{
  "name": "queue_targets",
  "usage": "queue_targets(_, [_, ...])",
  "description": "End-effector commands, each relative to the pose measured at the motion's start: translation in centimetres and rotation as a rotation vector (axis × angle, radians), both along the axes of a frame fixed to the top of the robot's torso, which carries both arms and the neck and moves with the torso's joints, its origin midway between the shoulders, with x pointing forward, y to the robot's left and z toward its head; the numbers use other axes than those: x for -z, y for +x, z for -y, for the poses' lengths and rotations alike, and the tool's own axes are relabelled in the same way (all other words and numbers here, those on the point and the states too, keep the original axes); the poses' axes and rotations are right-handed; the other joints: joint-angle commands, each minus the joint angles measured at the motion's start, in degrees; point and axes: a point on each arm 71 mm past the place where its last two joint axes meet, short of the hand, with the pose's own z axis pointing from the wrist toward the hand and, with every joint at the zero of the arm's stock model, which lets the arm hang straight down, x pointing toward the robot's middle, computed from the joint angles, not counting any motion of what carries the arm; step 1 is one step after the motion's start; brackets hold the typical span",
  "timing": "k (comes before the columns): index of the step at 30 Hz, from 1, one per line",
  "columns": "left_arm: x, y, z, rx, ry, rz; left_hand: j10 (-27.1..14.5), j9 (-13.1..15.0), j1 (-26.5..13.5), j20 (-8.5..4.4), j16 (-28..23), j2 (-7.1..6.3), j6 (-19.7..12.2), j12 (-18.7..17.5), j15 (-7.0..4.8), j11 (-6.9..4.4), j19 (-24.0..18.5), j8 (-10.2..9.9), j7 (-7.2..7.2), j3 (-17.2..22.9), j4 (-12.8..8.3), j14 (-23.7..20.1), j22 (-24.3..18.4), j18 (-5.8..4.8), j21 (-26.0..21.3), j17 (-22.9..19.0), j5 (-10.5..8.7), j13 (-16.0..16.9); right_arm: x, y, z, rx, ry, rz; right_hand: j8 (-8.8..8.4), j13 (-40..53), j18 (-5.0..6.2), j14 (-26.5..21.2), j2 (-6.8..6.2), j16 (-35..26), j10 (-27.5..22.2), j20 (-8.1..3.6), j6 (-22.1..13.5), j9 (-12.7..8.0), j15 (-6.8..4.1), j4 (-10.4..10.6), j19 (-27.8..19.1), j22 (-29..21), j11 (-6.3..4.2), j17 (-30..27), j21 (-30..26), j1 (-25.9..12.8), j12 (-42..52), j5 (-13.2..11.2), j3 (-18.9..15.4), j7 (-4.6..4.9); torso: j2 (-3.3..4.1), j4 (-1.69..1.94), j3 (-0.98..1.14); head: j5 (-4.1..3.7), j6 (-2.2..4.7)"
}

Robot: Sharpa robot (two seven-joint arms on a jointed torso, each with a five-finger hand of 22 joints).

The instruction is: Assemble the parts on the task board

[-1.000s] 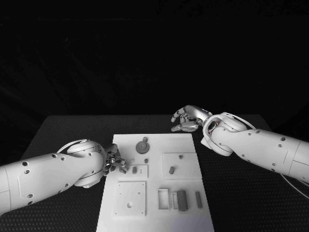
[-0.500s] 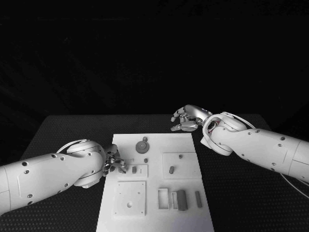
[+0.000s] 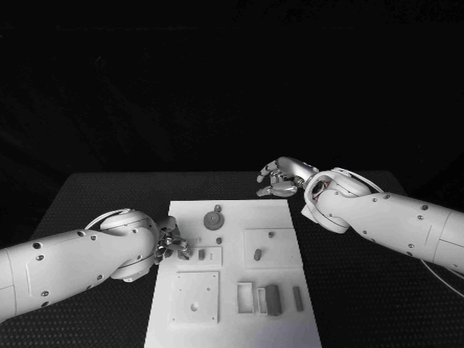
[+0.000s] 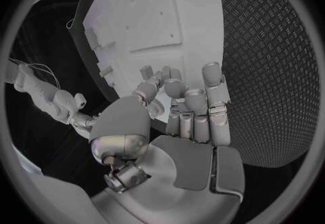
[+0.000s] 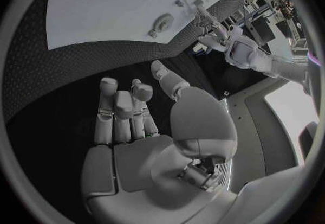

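The white task board [image 3: 232, 322] lies lengthwise in the middle of the table. Grey parts sit on it: a round disc [image 3: 214, 220] at the far end, a short peg [image 3: 257, 254] in a square plate, and two upright bars [image 3: 272, 299] near the front. My left hand [image 3: 172, 245] is at the board's left edge, its fingertips by a small slotted plate [image 3: 204, 255]; it holds a small grey block. The left wrist view shows its fingers [image 4: 193, 107] reaching over the board [image 4: 156, 12]. My right hand [image 3: 279, 177] hovers past the board's far right corner, fingers loosely bent, palm [image 5: 135, 153] empty.
A larger square plate [image 3: 196, 297] with a hole lies at the board's front left. Black textured table [image 3: 96, 196] stretches on both sides of the board. My right forearm [image 3: 399, 221] crosses the table's right side, my left forearm [image 3: 54, 264] the left.
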Motion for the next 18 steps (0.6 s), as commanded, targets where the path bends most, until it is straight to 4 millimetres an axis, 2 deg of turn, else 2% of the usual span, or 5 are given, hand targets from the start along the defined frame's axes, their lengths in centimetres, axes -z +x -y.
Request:
queue_targets(1, [0.21, -0.14, 0.12, 0.015, 0.006, -0.018, 0.3, -0.1, -1.6, -0.02, 0.2, -1.73, 0.0, 0.4, -0.24, 0.04, 0.0, 0.4, 0.41, -1.1, 0.0, 0.2, 1.1, -0.12, 0.4, -0.1, 0.20, -0.1, 0.01, -0.05, -0.08, -0.012, -0.002, -0.003, -0.22, -0.1, 0.85, 0.3, -0.21, -0.2, 0.4, 0.24, 0.2, -0.1, 0.23, 0.1, 0.1, 0.9, 0.14, -0.1, -0.3, -0.6, -0.3, 0.3, -0.3, 0.39, -0.01, 0.01, -0.01, 0.00, -0.02])
queue_targets(6, [0.21, -0.13, 0.10, 0.015, 0.006, -0.018, 0.1, -0.4, -3.0, -0.11, 0.1, -3.66, 0.0, 0.6, -0.33, -0.06, 0.0, 0.6, 0.30, -2.8, 0.3, 0.2, 1.0, 0.03, 0.3, -0.1, 0.17, -0.4, 0.01, -0.04, -0.07, -0.011, -0.002, -0.002, -0.23, -0.1, 0.85, 0.3, -0.23, -0.2, 0.4, 0.24, 0.2, -0.1, 0.23, 0.1, 0.1, 0.9, 0.14, -0.1, -0.3, -0.6, -0.3, 0.3, -0.3, 0.39, 0.00, 0.00, 0.00, 0.01, -0.02])
queue_targets(10, [0.20, -0.13, 0.13, 0.015, 0.005, -0.017, 0.1, -0.6, -3.5, -0.14, 0.1, -4.40, -0.1, 0.7, -0.39, -0.11, 0.0, 0.7, 0.26, -3.5, 0.6, 0.2, 1.0, 0.10, 0.3, -0.2, 0.16, -0.5, 0.01, -0.04, -0.08, -0.012, -0.002, -0.002, -0.23, -0.1, 0.85, 0.2, -0.23, -0.2, 0.4, 0.24, 0.2, -0.1, 0.23, 0.1, 0.1, 0.9, 0.14, -0.1, -0.3, -0.6, -0.3, 0.3, -0.3, 0.39, 0.01, -0.02, 0.02, 0.03, -0.05])
queue_targets(18, [0.18, -0.11, 0.17, 0.013, 0.000, -0.012, 0.0, -0.9, -4.2, -0.16, 0.2, -5.05, -0.1, 0.9, -0.45, -0.14, 0.0, 0.9, 0.22, -4.6, 0.8, 0.2, 1.0, 0.17, 0.2, -0.2, 0.16, -0.7, 0.01, -0.04, -0.06, -0.011, -0.002, -0.003, -0.24, -0.1, 0.85, 0.2, -0.24, -0.2, 0.4, 0.23, 0.2, -0.1, 0.23, 0.1, 0.1, 0.9, 0.14, -0.1, -0.3, -0.7, -0.3, 0.3, -0.3, 0.39, 0.01, 0.00, 0.02, 0.02, -0.04])
